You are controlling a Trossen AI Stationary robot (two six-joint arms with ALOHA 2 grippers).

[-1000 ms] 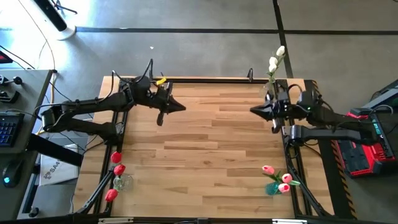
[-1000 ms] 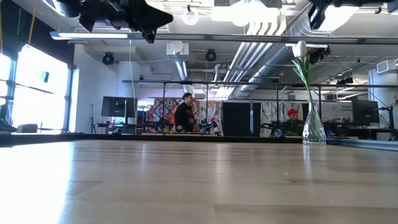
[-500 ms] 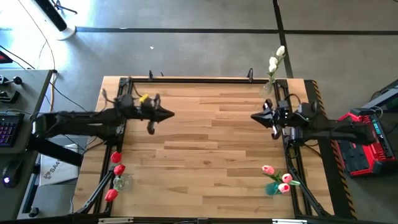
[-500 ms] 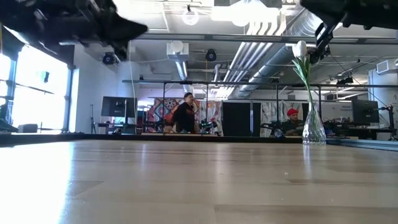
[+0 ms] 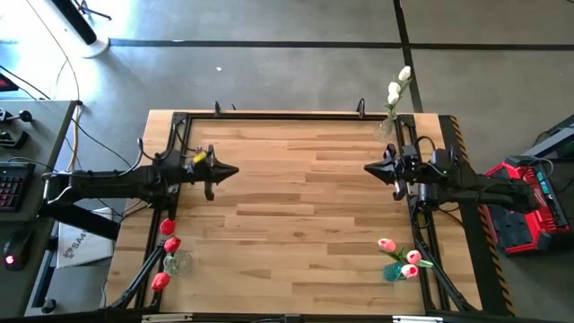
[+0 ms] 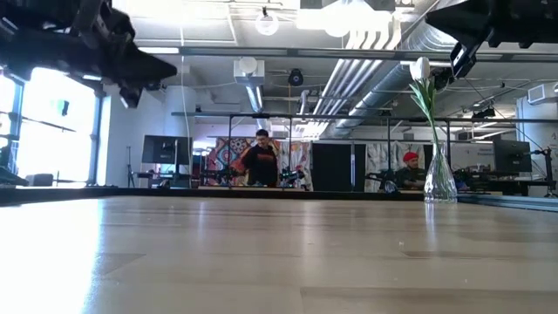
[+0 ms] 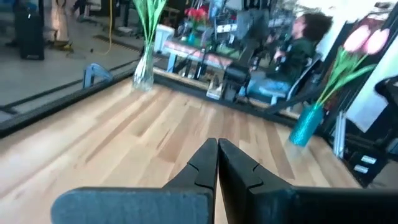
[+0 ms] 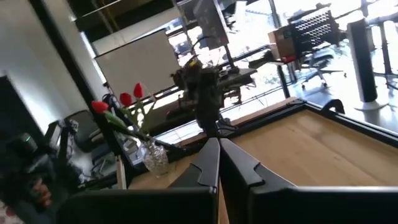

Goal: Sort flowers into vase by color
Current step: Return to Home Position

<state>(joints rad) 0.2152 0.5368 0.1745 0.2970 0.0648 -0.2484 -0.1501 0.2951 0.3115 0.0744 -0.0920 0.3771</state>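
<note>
Three vases stand at the table's corners. Red tulips [image 5: 167, 244] sit in a clear vase [image 8: 153, 158] at the near left. Pink tulips [image 5: 400, 255] fill a teal vase [image 7: 304, 124] at the near right. Cream-white tulips [image 5: 397, 88] stand upright in a clear vase [image 6: 439, 179] at the far right. My left gripper [image 5: 233, 170] hovers shut over the table's left part, pointing right, and my right gripper [image 5: 367, 168] hovers shut over the right part, pointing left. Both hold nothing; their shut fingertips show in the left wrist view [image 7: 217, 144] and the right wrist view [image 8: 219, 143].
A black frame rail [image 5: 287, 115] runs along the table's far edge and down both sides. Bare wood [image 5: 296, 206] lies between the two grippers. People sit and stand in the room beyond the table [image 6: 261, 161]. A red unit [image 5: 525, 202] stands off the table's right side.
My left arm has drawn back toward the table's left edge and a little toward the near edge, and has come lower in the low view. My right gripper has sunk a little. The flowers and vases have stayed put.
</note>
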